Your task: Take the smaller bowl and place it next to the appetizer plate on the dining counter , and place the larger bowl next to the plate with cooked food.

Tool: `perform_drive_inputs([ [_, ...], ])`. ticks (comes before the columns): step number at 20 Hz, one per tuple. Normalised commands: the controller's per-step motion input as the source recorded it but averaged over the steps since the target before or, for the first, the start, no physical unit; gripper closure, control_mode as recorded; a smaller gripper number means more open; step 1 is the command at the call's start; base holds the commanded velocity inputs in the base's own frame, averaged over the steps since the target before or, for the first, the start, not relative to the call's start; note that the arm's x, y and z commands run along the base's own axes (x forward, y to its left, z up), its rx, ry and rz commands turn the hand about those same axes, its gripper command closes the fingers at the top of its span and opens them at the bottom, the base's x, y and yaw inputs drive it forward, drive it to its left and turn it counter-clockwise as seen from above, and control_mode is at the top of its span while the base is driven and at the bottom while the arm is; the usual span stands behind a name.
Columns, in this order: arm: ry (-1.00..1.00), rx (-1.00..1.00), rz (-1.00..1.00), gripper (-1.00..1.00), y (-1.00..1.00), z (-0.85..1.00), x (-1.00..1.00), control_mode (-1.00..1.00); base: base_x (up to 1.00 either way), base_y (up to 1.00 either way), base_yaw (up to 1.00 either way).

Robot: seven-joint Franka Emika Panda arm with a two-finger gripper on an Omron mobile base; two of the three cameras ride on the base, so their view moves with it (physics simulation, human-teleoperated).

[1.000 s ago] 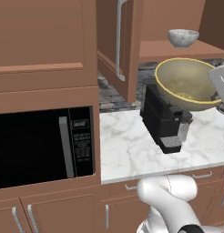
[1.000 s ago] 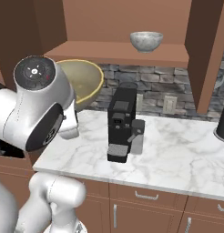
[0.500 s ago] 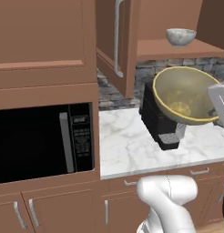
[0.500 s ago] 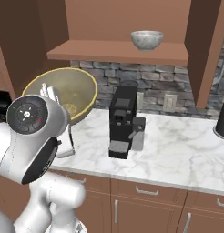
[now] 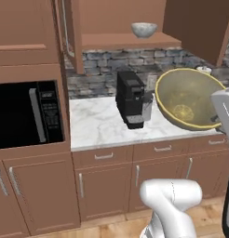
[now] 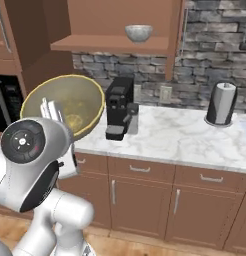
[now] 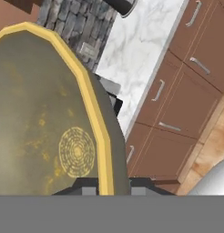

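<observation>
Moved: since a second ago both base views have swung across the kitchen, so the base has turned or driven; the microwave (image 5: 30, 114) now sits at the left edge of the left base view, and the towel roll (image 6: 221, 103) has come into the right base view. The large bowl rides along with the arm.
Jaws: clenched on the yellow rim of the large bowl (image 5: 188, 98); in the hand view the rim runs down between the two tips of the gripper (image 7: 110, 191).
Hold: the large bowl is tipped on edge, its mouth facing the cameras, clear of the bench (image 5: 100, 130). A rim pinch, probably because the bowl is too wide to span.
Small bowl: the small bowl (image 5: 144, 29) stands upright on the wall shelf (image 5: 125, 42), near its middle, above the coffee machine (image 5: 131, 99).
Coffee machine: mid-bench, towards the back wall, apart from the large bowl.
Stage: large bowl in transit, I judge; neither plate nor the dining counter to be seen. Small bowl not yet fetched.
</observation>
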Motion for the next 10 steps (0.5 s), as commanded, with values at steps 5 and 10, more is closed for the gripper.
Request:
perform_drive_inputs([
  [5, 0.00, 0.00, 0.00, 1.00, 0.00, 0.00, 0.00, 1.00, -0.13, -0.35, 0.24],
  [10, 0.00, 0.00, 0.00, 1.00, 0.00, 0.00, 0.00, 1.00, -0.01, -0.02, 0.47],
])
